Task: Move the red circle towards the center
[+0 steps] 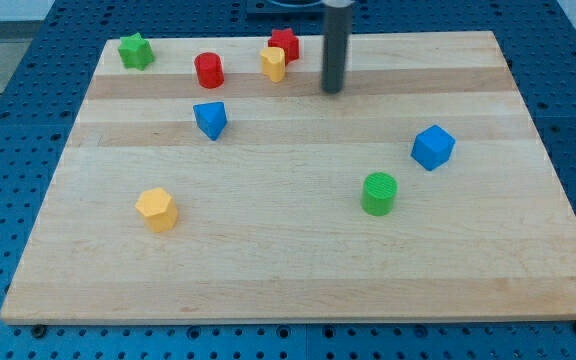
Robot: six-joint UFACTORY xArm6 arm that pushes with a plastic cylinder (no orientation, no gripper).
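The red circle [209, 70] is a short red cylinder near the view's top, left of centre. My tip [333, 91] is the lower end of a dark rod coming down from the view's top. It rests on the board to the right of the red circle, well apart from it. A yellow block [274, 63] and a red star-like block [285, 43] lie between the tip and the red circle, touching each other. The tip touches no block.
A green star block [135, 50] sits at the top left corner. A blue triangle-like block [210, 119] lies just below the red circle. A blue cube [433, 147], a green cylinder [379, 193] and a yellow hexagon block [156, 209] lie lower on the wooden board [298, 270].
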